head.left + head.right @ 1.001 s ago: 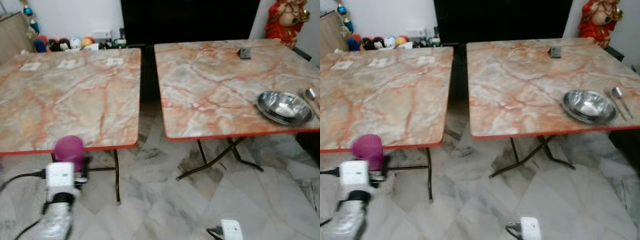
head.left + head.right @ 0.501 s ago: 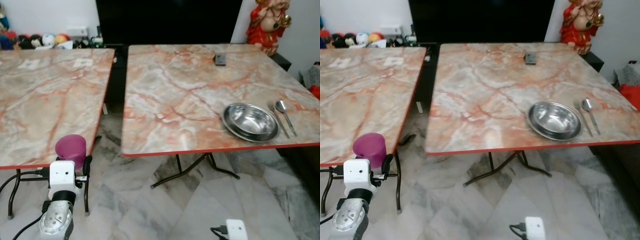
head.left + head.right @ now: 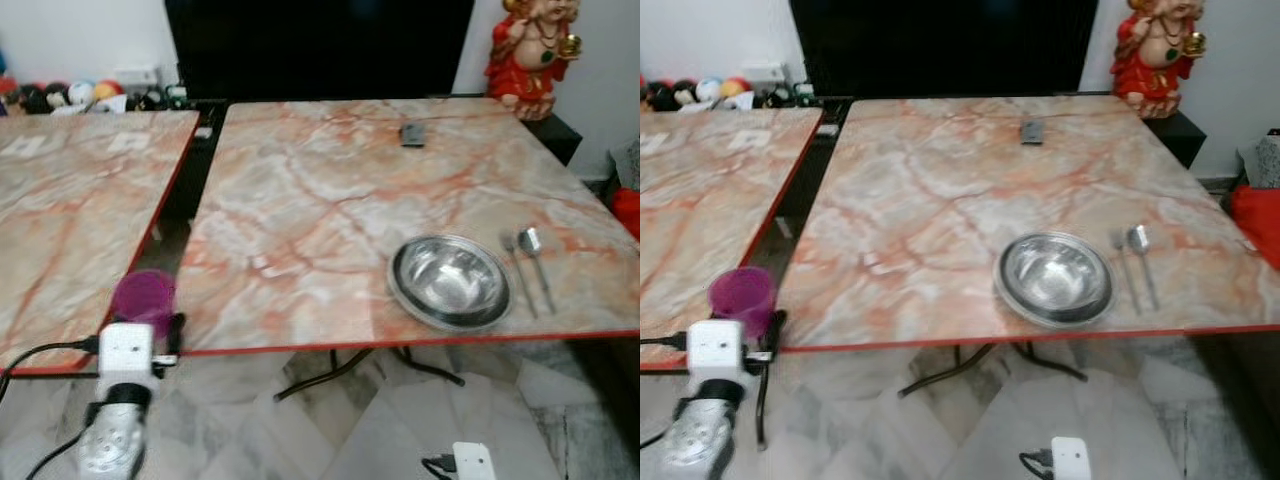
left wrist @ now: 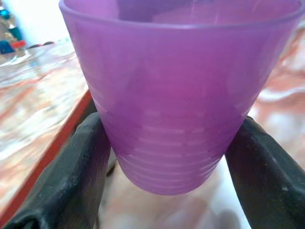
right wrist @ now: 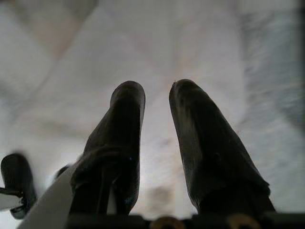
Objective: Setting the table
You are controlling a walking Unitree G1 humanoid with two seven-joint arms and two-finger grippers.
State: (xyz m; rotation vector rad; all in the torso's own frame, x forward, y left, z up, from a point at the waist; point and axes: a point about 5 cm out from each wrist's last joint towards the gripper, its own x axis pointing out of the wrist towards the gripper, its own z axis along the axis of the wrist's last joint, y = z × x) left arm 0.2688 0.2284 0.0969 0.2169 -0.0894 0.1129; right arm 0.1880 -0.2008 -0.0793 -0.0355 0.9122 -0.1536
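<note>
My left gripper point(image 3: 146, 318) is shut on a purple plastic cup point(image 3: 145, 296), held upright low at the left, by the near edge of the left table. In the left wrist view the black fingers point(image 4: 66, 186) press both sides of the ribbed cup point(image 4: 181, 95). On the right marble table point(image 3: 300, 200), a steel bowl point(image 3: 450, 282) sits near the front right, with a fork point(image 3: 512, 270) and a spoon point(image 3: 535, 265) lying beside it. My right gripper point(image 5: 157, 90) hangs low over the floor with its fingers close together and nothing between them.
A second marble table point(image 3: 60, 220) stands to the left, with a narrow gap between the two. A small dark object point(image 3: 411, 133) lies at the right table's far side. A red statue point(image 3: 530, 50) stands behind it, and toys point(image 3: 60, 95) line the far wall.
The whole view has swung right and closer, so the right table now sits in the middle. The cup has stayed in my left gripper.
</note>
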